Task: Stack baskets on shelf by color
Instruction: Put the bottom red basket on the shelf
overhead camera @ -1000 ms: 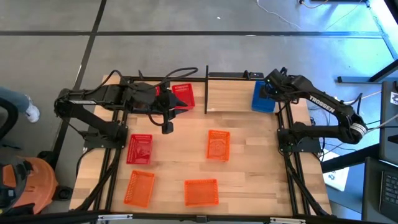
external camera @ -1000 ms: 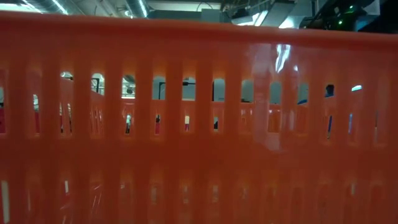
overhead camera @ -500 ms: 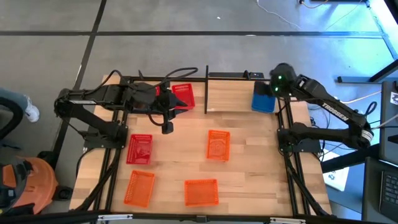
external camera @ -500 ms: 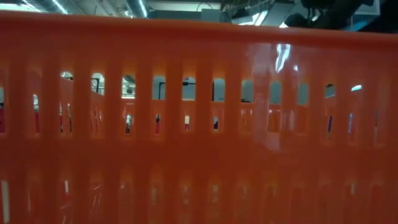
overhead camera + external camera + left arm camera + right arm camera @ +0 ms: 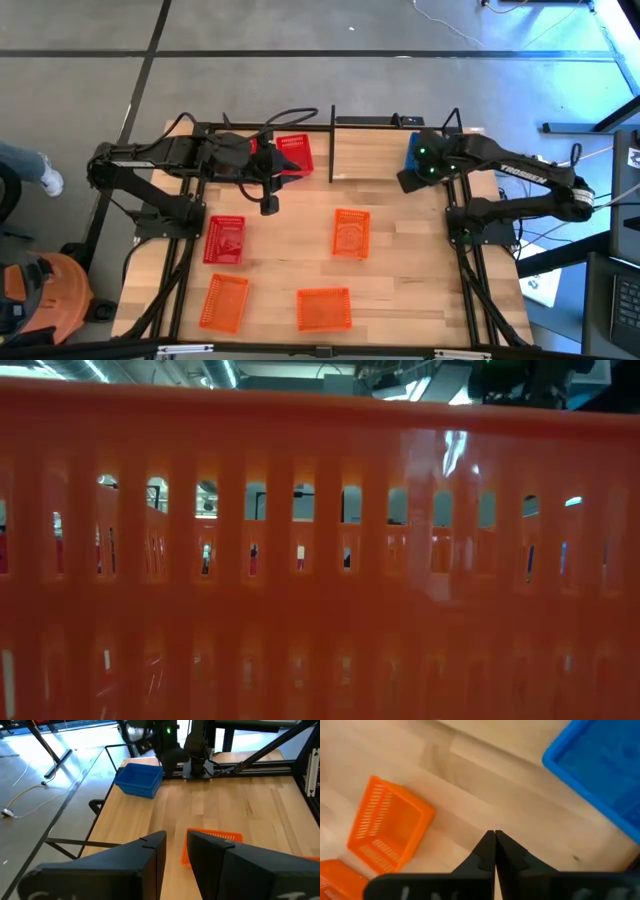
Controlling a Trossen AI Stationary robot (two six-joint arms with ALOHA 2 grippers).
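Note:
A red basket (image 5: 295, 155) sits on the left end of the shelf (image 5: 368, 152) and a blue basket (image 5: 418, 152) on its right end. On the table lie a second red basket (image 5: 224, 240) and three orange baskets (image 5: 350, 232), (image 5: 224, 302), (image 5: 323, 308). My right gripper (image 5: 495, 836) is shut and holds nothing, above bare wood just beside the blue basket (image 5: 600, 765). My left gripper (image 5: 175, 842) stands open by the red basket on the shelf, with nothing between its fingers.
Thin black posts (image 5: 331, 140) frame the shelf. The wall of the nearest orange basket (image 5: 320, 560) fills the low view. Bare tabletop (image 5: 420, 260) lies between the orange baskets and the right arm's base (image 5: 470, 222). A person's shoe (image 5: 52, 182) shows on the floor at the left.
My right gripper has left the place over the blue basket, risen, then come down toward the table's near left, beside the basket's near corner. The blue basket stays on the shelf. The left arm has kept still.

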